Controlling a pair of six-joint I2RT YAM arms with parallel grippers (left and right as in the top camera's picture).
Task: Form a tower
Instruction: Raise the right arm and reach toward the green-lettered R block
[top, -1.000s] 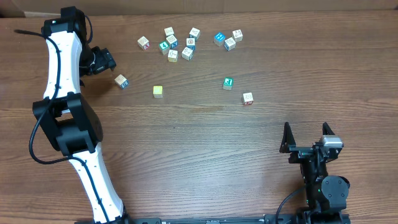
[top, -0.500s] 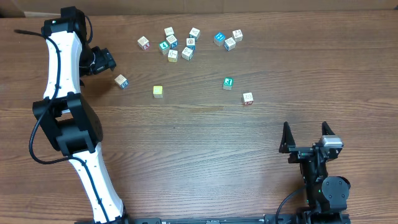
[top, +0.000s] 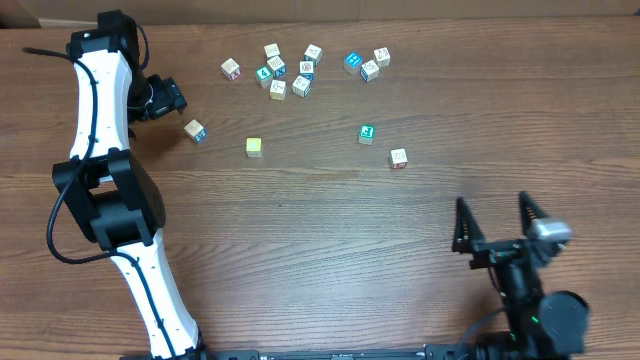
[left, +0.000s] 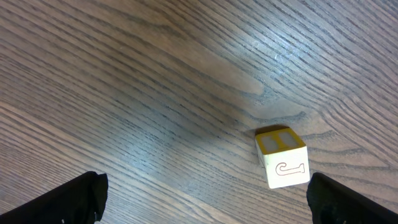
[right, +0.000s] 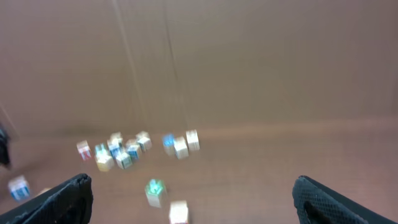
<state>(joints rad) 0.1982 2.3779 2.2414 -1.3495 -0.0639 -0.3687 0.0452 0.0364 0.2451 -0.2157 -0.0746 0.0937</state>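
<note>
Left gripper (top: 168, 98), jaws wide and empty, hovers far left near a yellow-edged cube (left: 283, 157). Right gripper (top: 492, 215), jaws equally wide, stands near right. Loose cubes (top: 300, 70) dot the table's (top: 330, 230) far side.

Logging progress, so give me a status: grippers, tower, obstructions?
Left gripper open, empty, yellow block just ahead. Right gripper open, empty. No tower yet; blocks all loose on the table. Nothing in the way.

The table (left: 124, 81) is matt, grained brown wood; the cube (left: 285, 163) is smooth pale wood with yellow print.
</note>
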